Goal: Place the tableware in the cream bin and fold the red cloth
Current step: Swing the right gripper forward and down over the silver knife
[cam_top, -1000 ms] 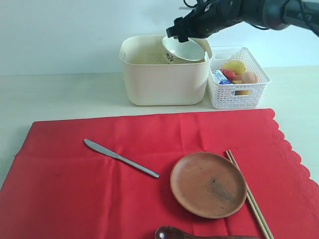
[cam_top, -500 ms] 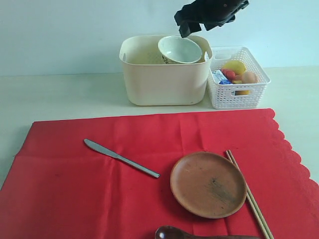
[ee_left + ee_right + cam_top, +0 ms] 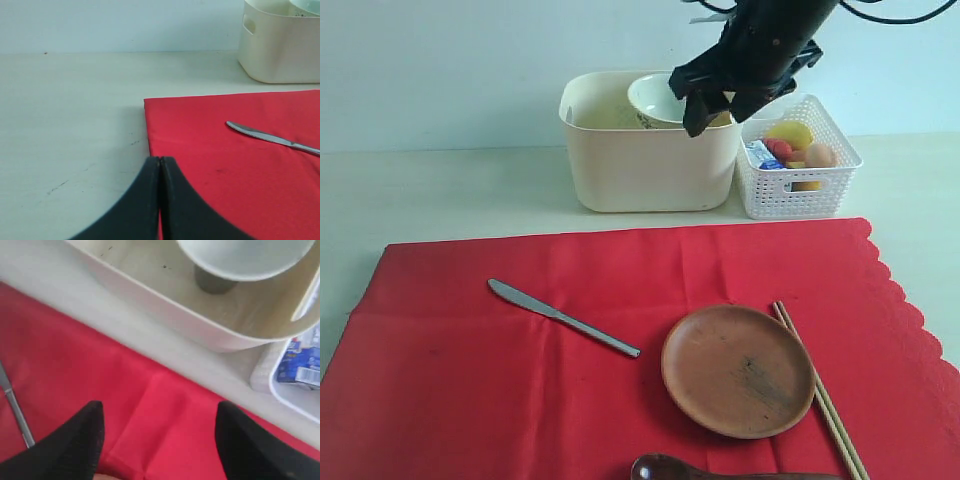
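Black and spread wide, the right claw (image 3: 713,112) hangs over the front right rim of the large cream-coloured smooth plastic bin (image 3: 640,170). Its two fingers stand well apart with nothing between them, and in the right wrist view it (image 3: 160,412) holds and touches nothing. The pale green-white bowl (image 3: 650,97) sits inside the bin, tilted, just beside the claw and apart from it.

The left claw (image 3: 160,167) is fully closed, finger against finger, and empty. It hovers well above the table, by the near left corner of the large bright red rectangular cloth (image 3: 470,390), which lies spread flat on the pale bench (image 3: 440,190) in front of the bin.

On the cloth lie:
- the metal knife (image 3: 560,317), left of middle and set at a slant;
- the round brown plate (image 3: 738,370), to the right;
- the wooden chopsticks (image 3: 820,395), just beside the plate's right edge;
- the dark brown spoon (image 3: 665,468), at the near edge and partly cut off.

A smaller white lattice basket (image 3: 790,195) of foods stands just beside the bin on its right.
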Controlling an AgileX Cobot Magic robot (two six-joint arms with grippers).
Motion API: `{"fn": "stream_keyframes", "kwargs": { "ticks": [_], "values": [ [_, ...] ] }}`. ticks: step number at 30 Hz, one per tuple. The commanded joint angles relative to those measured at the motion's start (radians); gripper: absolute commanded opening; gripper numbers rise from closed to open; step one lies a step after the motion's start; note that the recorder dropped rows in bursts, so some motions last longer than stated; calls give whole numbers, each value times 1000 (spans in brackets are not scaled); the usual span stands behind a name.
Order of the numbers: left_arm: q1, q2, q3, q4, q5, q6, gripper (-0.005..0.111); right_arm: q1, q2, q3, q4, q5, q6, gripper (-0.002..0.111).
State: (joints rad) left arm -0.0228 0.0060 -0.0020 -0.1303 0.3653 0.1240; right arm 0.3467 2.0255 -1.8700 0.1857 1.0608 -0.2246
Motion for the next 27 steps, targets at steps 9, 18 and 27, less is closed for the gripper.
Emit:
{"fn": "stream_keyframes", "kwargs": {
  "ticks": [9, 18, 27],
  "values": [
    [-7, -6, 2, -4, -10, -2, 0, 165, -78, 193, -3, -96, -17, 61],
    [-7, -6, 2, -4, -10, -2, 0, 274, -73, 280, -3, -191, -84, 61],
    [-7, -6, 2, -4, -10, -2, 0, 305, -11, 289, 45, -280, -92, 61]
  ]
}}
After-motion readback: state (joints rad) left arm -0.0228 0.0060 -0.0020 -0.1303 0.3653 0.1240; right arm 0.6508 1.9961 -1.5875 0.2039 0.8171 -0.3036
